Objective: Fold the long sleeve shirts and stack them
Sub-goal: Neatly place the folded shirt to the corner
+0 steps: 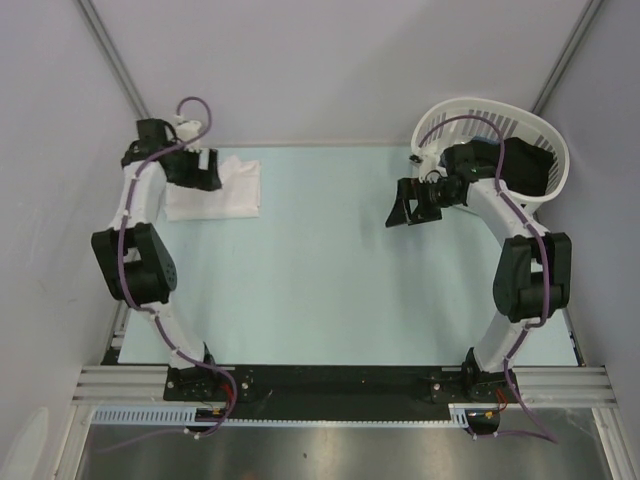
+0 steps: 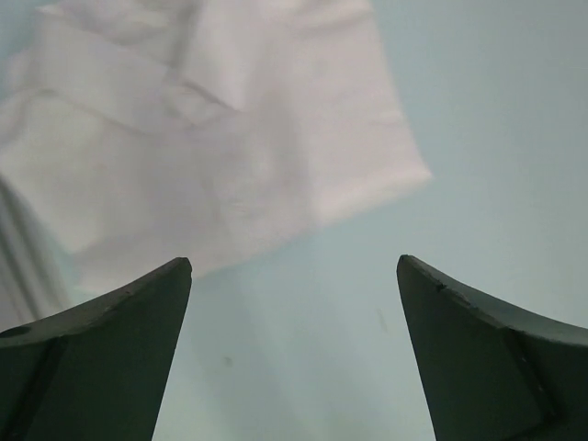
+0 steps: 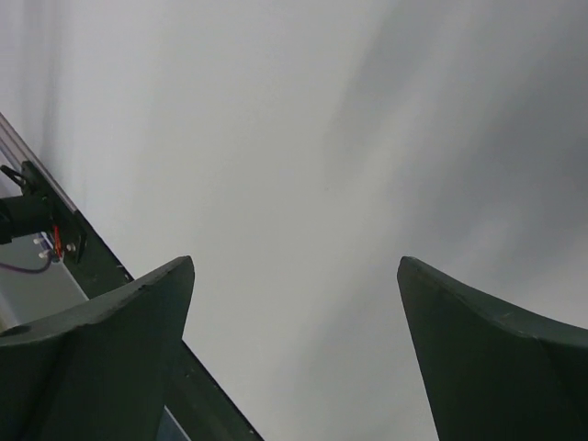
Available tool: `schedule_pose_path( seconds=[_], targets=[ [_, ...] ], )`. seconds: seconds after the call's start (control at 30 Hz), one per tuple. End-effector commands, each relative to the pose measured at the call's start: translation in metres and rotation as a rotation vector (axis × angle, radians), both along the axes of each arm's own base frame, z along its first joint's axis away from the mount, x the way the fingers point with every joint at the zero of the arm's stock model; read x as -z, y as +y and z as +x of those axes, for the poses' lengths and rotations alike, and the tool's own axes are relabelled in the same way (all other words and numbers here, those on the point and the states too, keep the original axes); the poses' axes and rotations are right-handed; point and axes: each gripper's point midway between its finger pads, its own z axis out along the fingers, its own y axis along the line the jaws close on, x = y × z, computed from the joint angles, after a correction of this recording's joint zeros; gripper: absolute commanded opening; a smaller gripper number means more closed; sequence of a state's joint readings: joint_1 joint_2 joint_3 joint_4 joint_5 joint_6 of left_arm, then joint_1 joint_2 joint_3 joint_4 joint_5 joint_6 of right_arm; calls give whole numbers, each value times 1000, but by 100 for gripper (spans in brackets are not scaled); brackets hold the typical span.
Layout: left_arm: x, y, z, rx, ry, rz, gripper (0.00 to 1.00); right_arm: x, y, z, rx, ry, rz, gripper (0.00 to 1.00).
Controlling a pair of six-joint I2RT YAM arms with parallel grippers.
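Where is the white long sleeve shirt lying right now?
In the top view the shirt lies folded at the far left of the table, beside the open left gripper, opposite the basket at far right.

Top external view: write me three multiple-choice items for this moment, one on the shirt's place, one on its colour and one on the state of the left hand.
1. Where on the table does the folded shirt lie?
A. at the centre
B. at the far left corner
C. at the near right edge

2. What colour is the shirt?
A. black
B. blue
C. white

3. How does the left hand stand?
A. open, holding nothing
B. shut on the shirt
C. shut and empty

Answers:
1 B, the shirt sits at the table's far left, beside the left arm.
2 C, the cloth is plain white against the pale blue top.
3 A, the left wrist view shows both fingers wide apart with only bare table between them.
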State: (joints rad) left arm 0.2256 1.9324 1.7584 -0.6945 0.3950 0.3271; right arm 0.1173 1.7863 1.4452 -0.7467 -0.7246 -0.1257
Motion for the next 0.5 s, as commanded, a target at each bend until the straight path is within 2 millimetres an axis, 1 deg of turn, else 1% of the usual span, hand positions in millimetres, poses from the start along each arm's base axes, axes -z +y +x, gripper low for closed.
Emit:
schedule_pose_path(
  seconds=[0.0,0.03,0.07,0.1,0.13,0.17,0.2,0.23,0.27,0.3,0.33,0.37,0.43,0.47],
  targets=[
    [-9,-110,-74,337,94,25,99,-35,1,4,1,-166,38,100],
    [-13,-133,-87,376,103,11,99,-38,-1,4,5,-190,33,100],
    [-4,-155,-104,423,145,-4,99,-37,-2,3,6,-197,30,100],
    [-3,-169,-115,464,158,-43,100,-36,-5,1,9,-200,27,100],
    [-2,-177,-123,479,172,-61,99,-30,-7,-3,12,-189,26,100],
    [1,-187,-133,499,177,-71,99,-33,-8,-7,12,-204,27,100],
    [2,-192,-137,501,179,-80,100,-31,-10,-9,13,-204,26,100],
    [3,-195,-141,489,193,-92,99,-24,-12,-15,9,-192,18,100],
    [7,-199,-145,495,204,-94,99,-26,-13,-19,7,-203,16,100],
    [10,-201,-147,491,213,-99,99,-22,-14,-23,7,-199,9,100],
    [12,-201,-147,477,220,-102,99,-20,-15,-24,10,-203,7,100],
    [16,-200,-147,467,225,-100,99,-13,-16,-32,14,-190,4,100],
    [23,-197,-144,420,242,-91,99,-7,-18,-36,20,-191,-3,100],
    [27,-197,-144,413,247,-89,99,0,-18,-43,19,-175,-6,100]
  ],
)
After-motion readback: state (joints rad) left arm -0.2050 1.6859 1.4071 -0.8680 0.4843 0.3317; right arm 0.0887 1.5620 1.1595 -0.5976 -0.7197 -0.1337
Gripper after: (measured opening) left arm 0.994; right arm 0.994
